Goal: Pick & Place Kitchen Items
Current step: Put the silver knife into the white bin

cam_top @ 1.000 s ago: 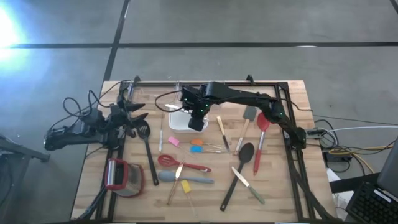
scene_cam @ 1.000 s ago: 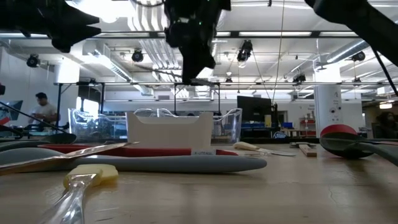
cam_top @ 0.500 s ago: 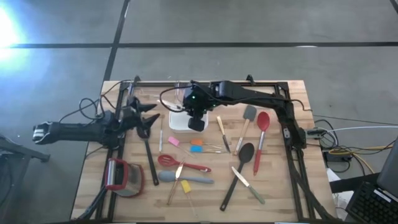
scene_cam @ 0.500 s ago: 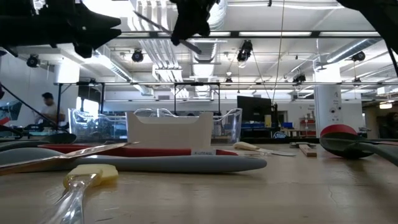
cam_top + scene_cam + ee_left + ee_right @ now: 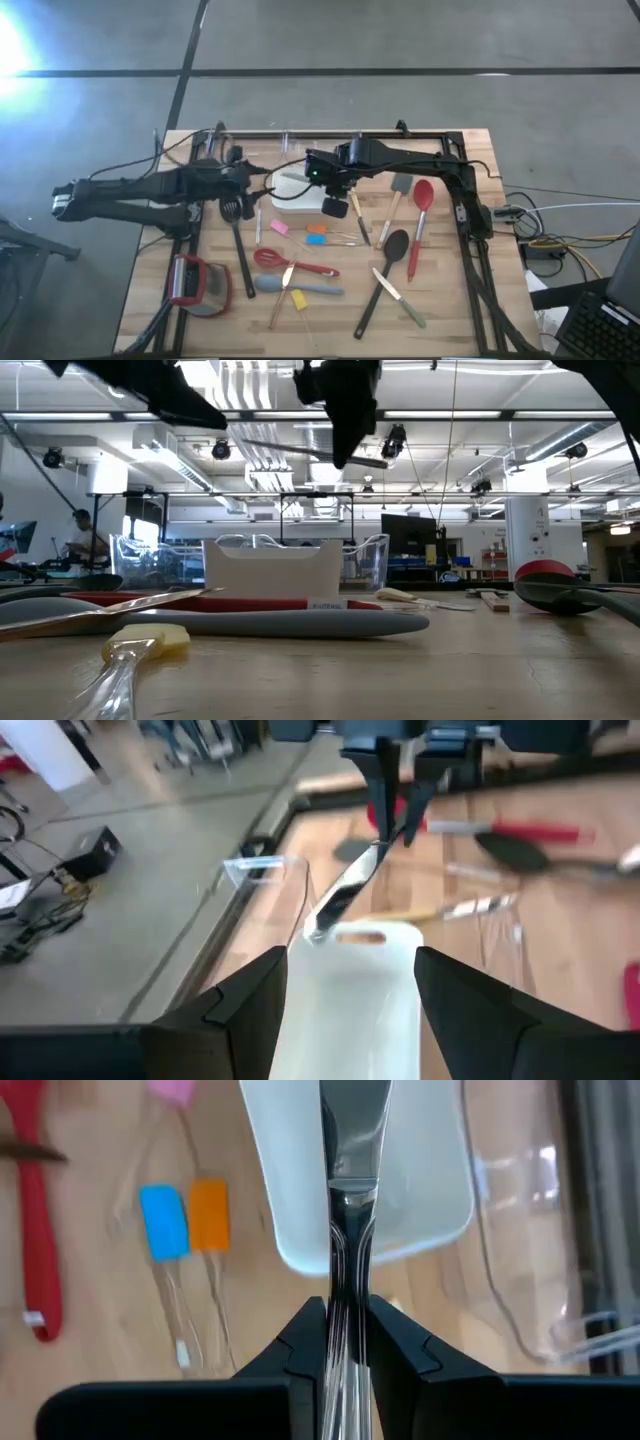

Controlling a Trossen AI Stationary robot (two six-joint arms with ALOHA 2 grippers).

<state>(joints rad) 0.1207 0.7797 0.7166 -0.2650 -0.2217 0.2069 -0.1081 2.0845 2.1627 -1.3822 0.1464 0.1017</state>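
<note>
I have a shiny metal table knife (image 5: pixel 345 1230) pinched by its handle between my right gripper's (image 5: pixel 345 1342) closed fingers, held in the air over the white square dish (image 5: pixel 420 1210) near the table's far edge. The left wrist view shows its blade slanting down toward the dish rim; the high view hardly shows it. My left gripper (image 5: pixel 240 180) hovers just left of the dish, fingers (image 5: pixel 240 995) spread wide and empty. A clear plastic tub (image 5: pixel 530 1250) sits just behind the dish. On the wooden table (image 5: pixel 450 300) I count two small brushes side by side, one blue (image 5: pixel 162 1220) and one orange (image 5: pixel 208 1225). A red slotted spoon carries small print, unreadable.
</note>
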